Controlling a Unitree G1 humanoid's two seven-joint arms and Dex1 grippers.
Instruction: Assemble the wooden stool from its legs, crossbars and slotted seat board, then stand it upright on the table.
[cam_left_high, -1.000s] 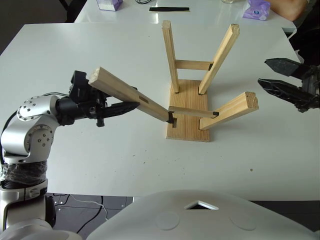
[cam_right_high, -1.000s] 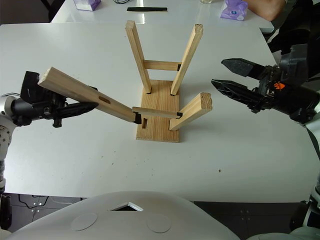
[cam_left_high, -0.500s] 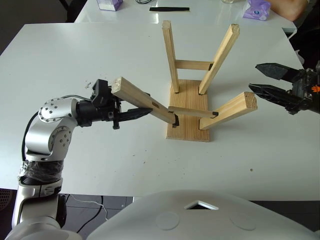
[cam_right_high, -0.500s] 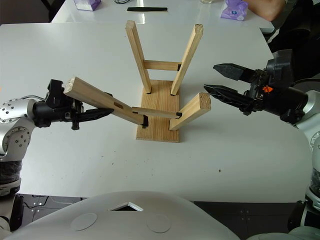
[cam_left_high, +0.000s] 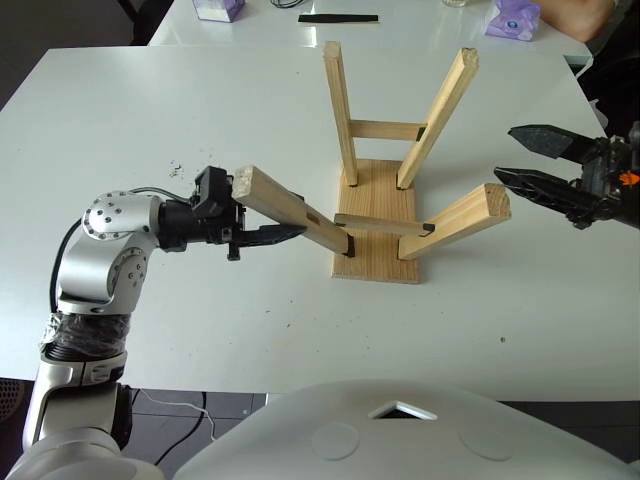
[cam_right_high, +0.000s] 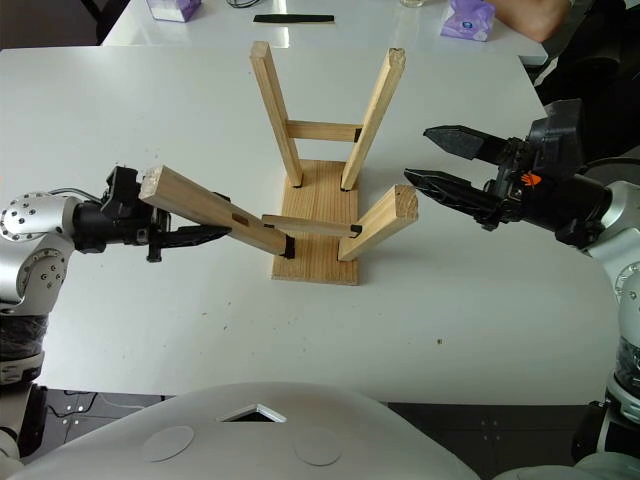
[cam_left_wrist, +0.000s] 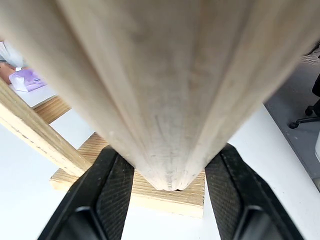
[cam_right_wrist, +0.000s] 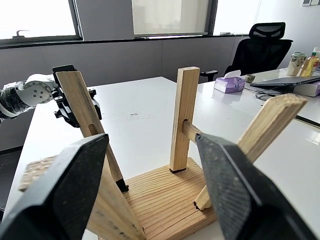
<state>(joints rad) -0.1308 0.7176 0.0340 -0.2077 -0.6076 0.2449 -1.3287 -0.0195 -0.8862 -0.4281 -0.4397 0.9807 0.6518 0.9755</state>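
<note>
Grips near left leg (cam_left_high: 297, 209) in left claw (cam_left_high: 272, 228), holds right claw (cam_left_high: 505, 151) open beside near right leg (cam_left_high: 458, 221) — likely stiff, light wood, best taken mid-leg; sits on seat board (cam_left_high: 380, 266), centre of desk (cam_left_high: 180, 100)

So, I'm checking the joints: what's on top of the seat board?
Four legs stand on the seat board: two far legs joined by a crossbar, two near legs splayed outward, one in the left pincer. Their feet cover the slots, so seating can't be seen.
</note>
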